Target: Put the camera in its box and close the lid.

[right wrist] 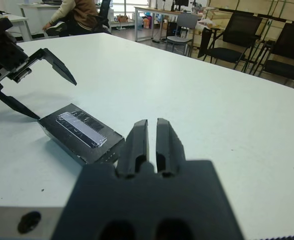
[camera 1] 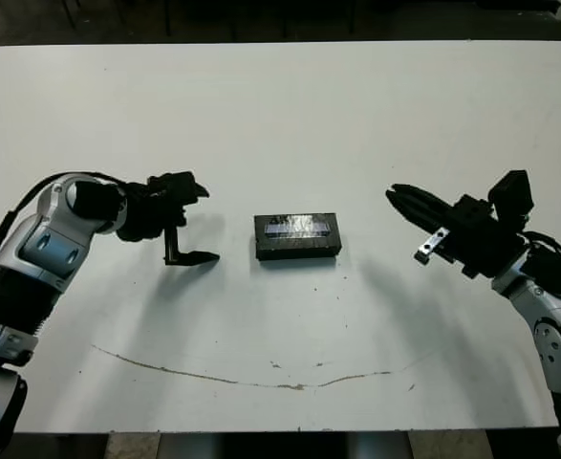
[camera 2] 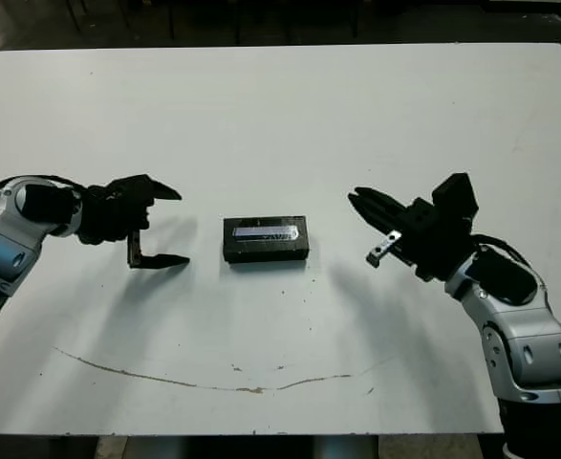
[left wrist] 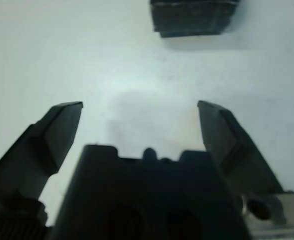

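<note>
Sitting near the middle of the white table is the box, with the lid resting on top of it, its pale grey-blue strip facing up. Lid edges are lining up with the box edges as far as the views are showing. The camera is not showing in any view.

The left gripper is hovering just to the left of the box, apart from it, its two black fingers spread wide with nothing between them; the lower fingertip is sitting close to the surface.

The right gripper is hanging to the right of the box, well apart from it, its fingers pressed together and holding nothing.

A thin brown mark is running along the surface toward the near edge.

A seated person is showing beyond the left edge.
</note>
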Tool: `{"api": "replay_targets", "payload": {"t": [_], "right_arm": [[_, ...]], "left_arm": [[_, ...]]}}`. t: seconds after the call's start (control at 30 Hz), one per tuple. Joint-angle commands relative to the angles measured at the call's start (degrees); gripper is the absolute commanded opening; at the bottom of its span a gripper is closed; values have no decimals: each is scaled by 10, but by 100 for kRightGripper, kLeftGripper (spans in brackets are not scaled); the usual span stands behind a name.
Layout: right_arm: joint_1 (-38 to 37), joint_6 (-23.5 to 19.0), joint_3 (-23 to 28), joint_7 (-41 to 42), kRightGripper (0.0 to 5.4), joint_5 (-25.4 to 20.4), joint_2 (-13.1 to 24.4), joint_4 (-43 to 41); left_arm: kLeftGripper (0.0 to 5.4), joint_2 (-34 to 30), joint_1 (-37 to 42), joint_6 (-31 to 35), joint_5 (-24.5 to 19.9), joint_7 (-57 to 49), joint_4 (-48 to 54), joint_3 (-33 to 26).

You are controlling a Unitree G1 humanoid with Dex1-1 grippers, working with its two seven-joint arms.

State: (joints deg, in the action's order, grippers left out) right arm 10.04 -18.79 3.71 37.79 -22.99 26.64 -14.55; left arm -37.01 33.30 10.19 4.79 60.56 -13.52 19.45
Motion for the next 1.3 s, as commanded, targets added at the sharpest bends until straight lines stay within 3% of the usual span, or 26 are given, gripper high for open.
{"api": "replay_targets", "payload": {"t": [0.03, 0.17, 0.27, 0.47, 0.63, 0.87, 1.23, 1.3], "right_arm": [[-7, -6, 3, 2, 0, -1, 7, 0], [-7, -10, 8, -2, 0, -8, 2, 0], [-6, -17, 9, -12, 0, -9, 0, -7], [-4, -19, 12, -26, 0, -11, -1, -14], [-5, -15, 18, -37, 0, -7, -2, -19], [-10, -19, 18, -56, 0, 2, 2, -35], [-18, -28, 19, -65, 0, -5, -2, -49], [-19, -24, 19, -64, 0, -6, -4, -47]], "left_arm": [[539, -30, -52, 26, 5, -20, 9, -28], [539, 19, -138, 30, -72, -123, 141, -150], [524, 131, -201, 50, -124, -267, 279, -215], [429, 288, -245, 93, -197, -412, 426, -190], [335, 342, -253, 146, -182, -486, 464, -127], [205, 372, -229, 205, -131, -544, 430, -45], [0, 387, -214, 186, -6, -578, 231, 52], [0, 389, -223, 196, 3, -574, 212, 64]]}}
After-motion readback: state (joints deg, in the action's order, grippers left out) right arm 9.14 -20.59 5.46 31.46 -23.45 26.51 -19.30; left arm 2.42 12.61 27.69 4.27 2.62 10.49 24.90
